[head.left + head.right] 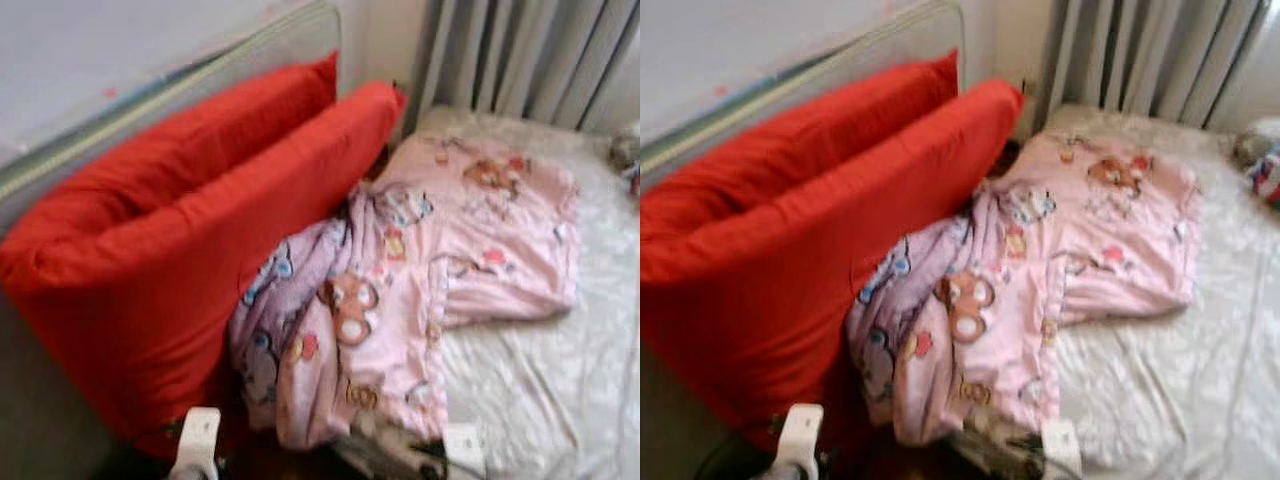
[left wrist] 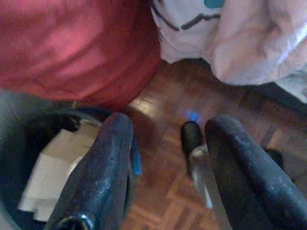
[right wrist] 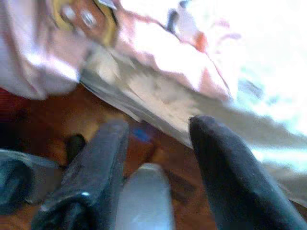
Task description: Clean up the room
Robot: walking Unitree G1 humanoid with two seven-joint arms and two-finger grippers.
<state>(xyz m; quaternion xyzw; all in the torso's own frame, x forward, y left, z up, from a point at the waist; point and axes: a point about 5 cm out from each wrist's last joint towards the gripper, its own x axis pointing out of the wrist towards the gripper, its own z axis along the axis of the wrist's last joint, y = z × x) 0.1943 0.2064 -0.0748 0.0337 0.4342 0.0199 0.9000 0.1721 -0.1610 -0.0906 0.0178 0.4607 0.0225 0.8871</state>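
With both arms hanging low at the near edge of the bed, I start at the fingers. My left gripper (image 2: 168,158) has its two black fingers (image 2: 103,177) spread apart with nothing between them; through the gap I see wooden parquet floor (image 2: 163,191). Just beside the left finger sits a dark round bin (image 2: 29,139) with pale cardboard or paper (image 2: 53,172) in it. Above that gripper hang the underside of a red pillow (image 2: 72,48) and a fold of the pink blanket (image 2: 249,43).

My right gripper (image 3: 158,143) also has its fingers (image 3: 230,172) apart and empty, pointing at the bed's near edge, where the blanket (image 3: 158,43) droops over the mattress side. That picture is blurred, so I can't tell finer detail.

From the head camera, one large red pillow (image 1: 190,230), folded double, leans against the headboard (image 1: 150,110) along the left side of the bed. The pink cartoon-print blanket (image 1: 430,260) lies crumpled across the middle, touching the pillow and spilling over the near edge. The white sheet (image 1: 540,380) shows bare toward the right side. Grey curtains (image 1: 520,55) hang past the far edge. At the far right corner lies something small and colourful (image 1: 1268,175), too blurred to name.
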